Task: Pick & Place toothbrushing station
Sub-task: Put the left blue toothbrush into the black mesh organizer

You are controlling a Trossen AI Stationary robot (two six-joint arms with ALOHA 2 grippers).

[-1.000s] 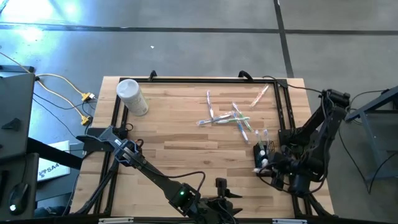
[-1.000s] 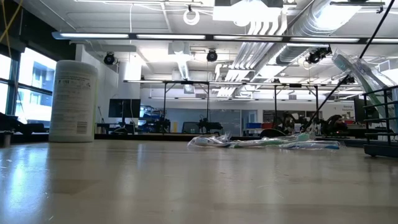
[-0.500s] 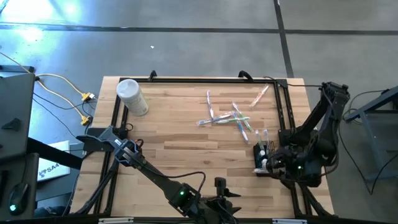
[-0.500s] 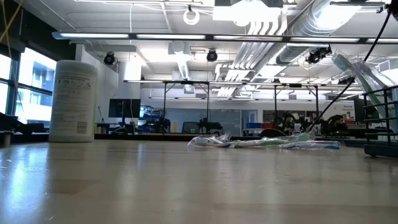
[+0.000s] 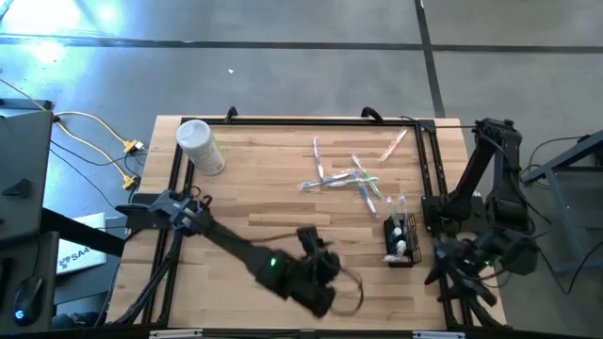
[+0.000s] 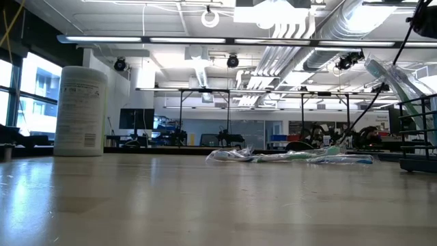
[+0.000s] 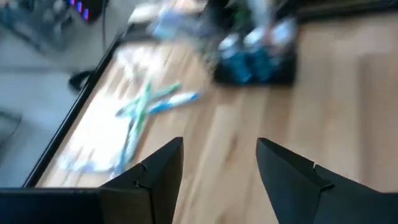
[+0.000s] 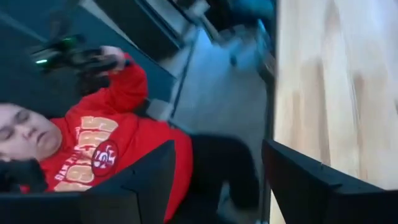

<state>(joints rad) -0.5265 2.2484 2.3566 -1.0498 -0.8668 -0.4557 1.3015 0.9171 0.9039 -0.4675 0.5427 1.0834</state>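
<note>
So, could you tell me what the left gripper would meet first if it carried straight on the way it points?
Probably bare table first, then the black mesh holder; depth is unclear. Its open fingers hold nothing.

Left wrist view is smeared: the black mesh holder reads only as a dark block with teal blobs, its contents impossible to count. The loose toothbrushes there are streaks of green and blue, no bristles to make out. From above, the toothbrushes in the holder are too small to number. In the low view the holder is cut by the frame's right edge, and the wipes canister hides what's behind it. Right wrist view blurs a person in a red shirt, partly behind that arm's own fingers.
</note>
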